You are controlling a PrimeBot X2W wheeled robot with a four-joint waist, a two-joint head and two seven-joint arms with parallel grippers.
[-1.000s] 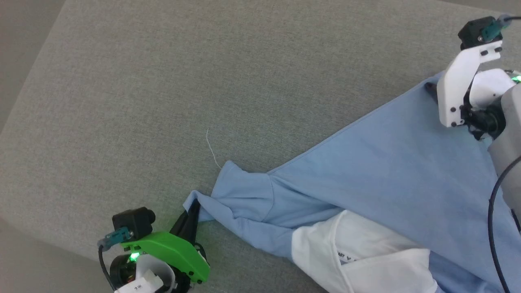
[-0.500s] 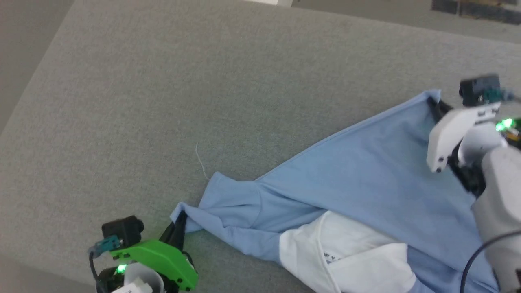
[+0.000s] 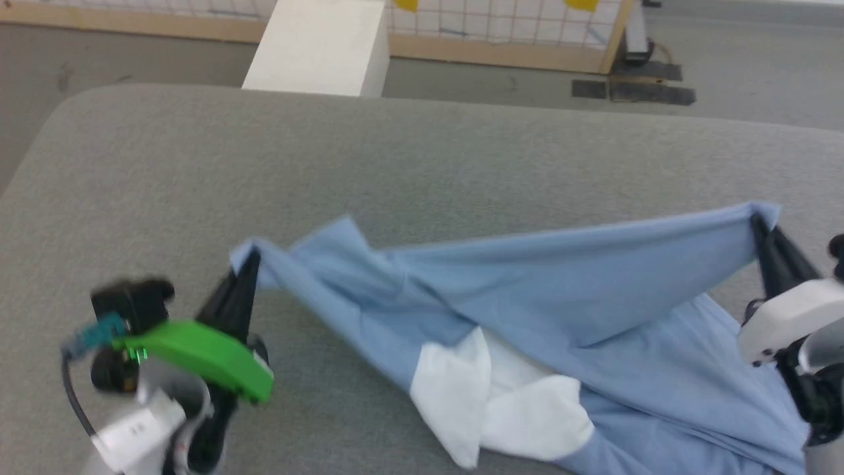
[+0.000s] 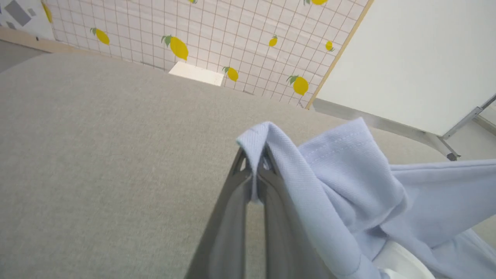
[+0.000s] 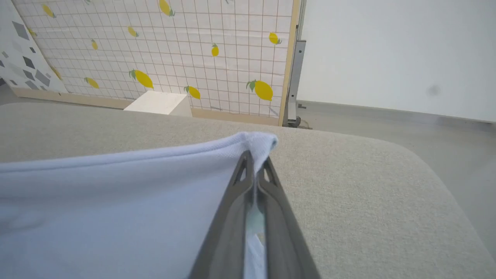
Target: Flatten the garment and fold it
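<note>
Over the grey fabric-covered worktop (image 3: 198, 165), the white-collared light blue knit polo shirt (image 3: 560, 284) hangs taut between left fingers (image 3: 231, 300) and right fingers (image 3: 778, 260), each pair pinching a corner, likely to spread it flat.

Grey padded table (image 3: 461, 152): far half and left side open, with free passage across the surface. Light blue garment (image 3: 593, 284): stretched between left gripper (image 3: 249, 258) and right gripper (image 3: 758, 224), each pinching a corner; it bars the near middle and right. Beyond far edge, off the table: white box (image 3: 316, 46), lemon-print screen (image 4: 217, 35).
</note>
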